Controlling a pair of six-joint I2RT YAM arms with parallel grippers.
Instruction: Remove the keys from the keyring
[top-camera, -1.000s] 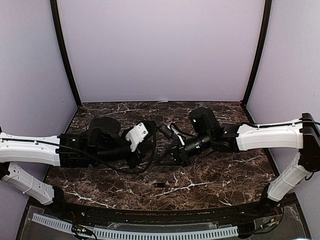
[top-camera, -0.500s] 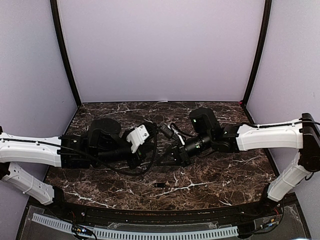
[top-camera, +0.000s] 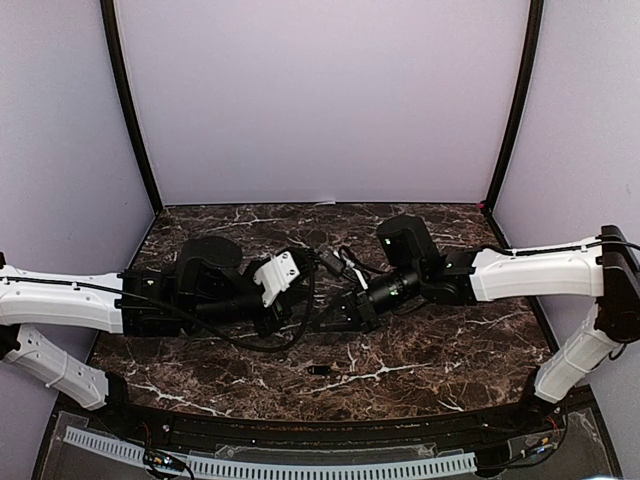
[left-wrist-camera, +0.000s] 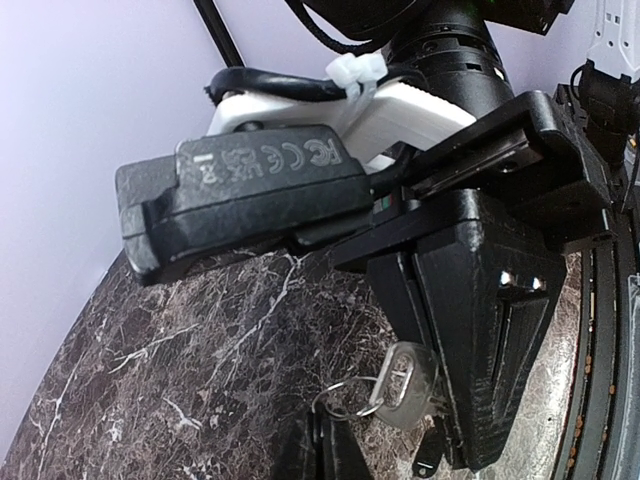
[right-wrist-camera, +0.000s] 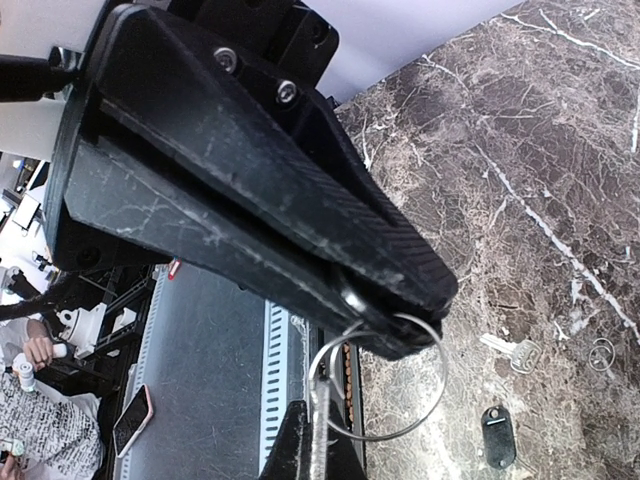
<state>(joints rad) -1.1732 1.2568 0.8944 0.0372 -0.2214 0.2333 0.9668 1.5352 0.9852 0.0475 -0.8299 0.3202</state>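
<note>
Above the table's middle my two grippers meet tip to tip. The left gripper (top-camera: 302, 312) (left-wrist-camera: 325, 445) is shut on the thin wire keyring (left-wrist-camera: 345, 400) (right-wrist-camera: 390, 385). My right gripper (top-camera: 338, 314) (right-wrist-camera: 315, 445) is shut on a silver key (left-wrist-camera: 405, 385) that hangs on that ring; its blade is hidden between the fingers (left-wrist-camera: 480, 340). A dark oblong key (top-camera: 318, 370) (right-wrist-camera: 497, 436) tag lies loose on the marble below them. Another silver key (right-wrist-camera: 512, 352) lies flat near it.
A small separate ring (right-wrist-camera: 601, 353) lies on the dark marble table (top-camera: 450, 340) behind the loose key. Lilac walls close the back and sides. A perforated white strip (top-camera: 300, 468) runs along the near edge behind the arm bases.
The left wrist has shifted slightly to the right. Both grips and the loose dark key tag stay as they were.
</note>
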